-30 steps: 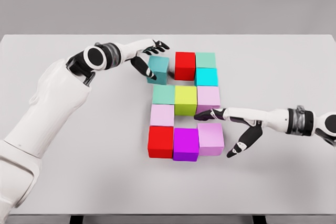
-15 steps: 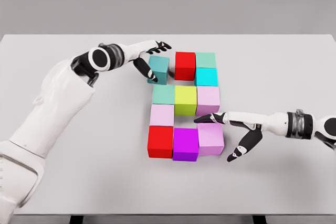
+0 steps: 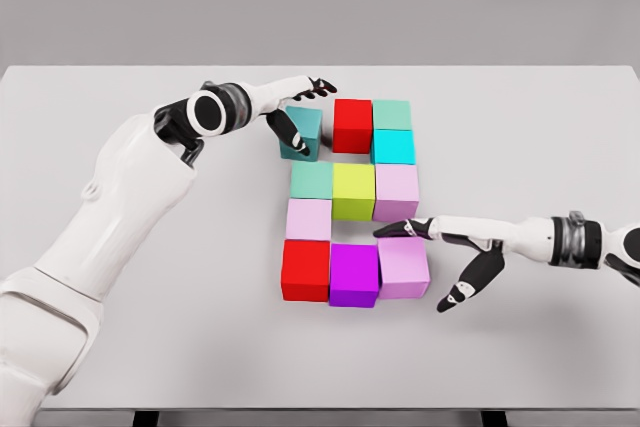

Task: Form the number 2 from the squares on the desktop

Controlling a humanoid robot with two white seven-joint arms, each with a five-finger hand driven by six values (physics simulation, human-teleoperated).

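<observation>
Several coloured cubes lie on the white table [image 3: 120,247] in a block pattern. A dark teal cube [image 3: 303,133] sits at the top left, slightly turned, beside a red cube [image 3: 352,125]. My left hand [image 3: 300,112] is at this teal cube, its thumb across the cube's near side and its fingers stretched over the far edge, not curled around it. My right hand [image 3: 440,249] is open at the lower right. Its forefinger lies along the far edge of the pink cube [image 3: 403,267], and its thumb hangs to that cube's right.
The other cubes are a green-teal one [image 3: 392,114], cyan [image 3: 393,147], sea-green [image 3: 312,181], yellow-green [image 3: 353,191], light pink [image 3: 397,191], pale pink [image 3: 308,219], red [image 3: 306,269] and magenta [image 3: 354,275]. Bare table surrounds the cluster.
My left forearm and hand have shifted right, and the dark teal cube has stayed as it was. My right hand has slid slightly down and to the right along the pink cube.
</observation>
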